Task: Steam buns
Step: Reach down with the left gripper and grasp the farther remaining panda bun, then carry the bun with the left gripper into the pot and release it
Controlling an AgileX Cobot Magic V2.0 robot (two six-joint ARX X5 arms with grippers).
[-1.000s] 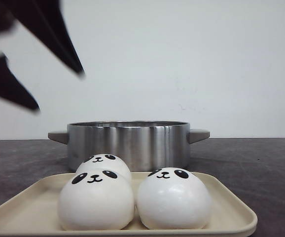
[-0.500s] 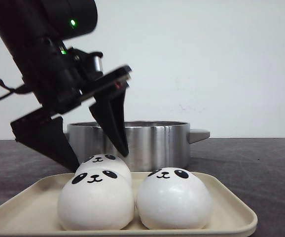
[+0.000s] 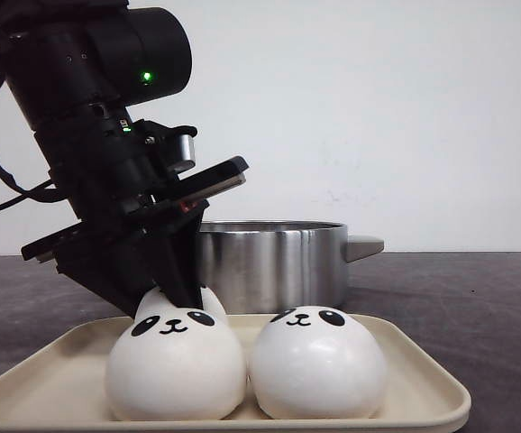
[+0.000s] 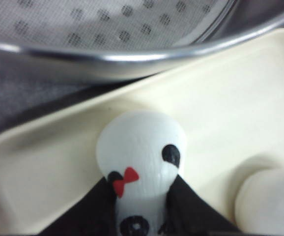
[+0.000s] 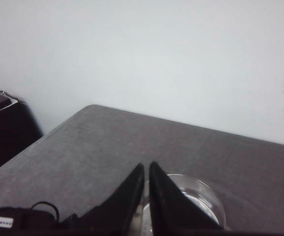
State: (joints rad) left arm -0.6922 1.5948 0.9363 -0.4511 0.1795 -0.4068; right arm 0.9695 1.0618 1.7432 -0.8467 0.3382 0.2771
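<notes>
Three white panda-face buns show on a cream tray (image 3: 427, 383). Two stand at the front: one on the left (image 3: 175, 370) and one on the right (image 3: 317, 365). My left gripper (image 3: 175, 302) has come down on the back-left bun (image 3: 212, 303) and is shut on it. In the left wrist view this bun (image 4: 142, 147), which bears a red bow, is squeezed between the black fingers (image 4: 191, 211). It rests on the tray (image 4: 48, 162). A second bun (image 4: 269, 201) shows beside it. My right gripper (image 5: 147, 165) is shut and empty, held above the table. A fourth bun is not in view.
A steel pot (image 3: 274, 262) with side handles stands just behind the tray. Its perforated steamer insert (image 4: 107, 19) shows in the left wrist view. A clear round glass piece (image 5: 203, 196) lies on the dark table (image 5: 83, 147) below my right gripper.
My left arm came down from the upper left, open over the back-left bun, and has now closed on that bun. The front buns have not moved.
</notes>
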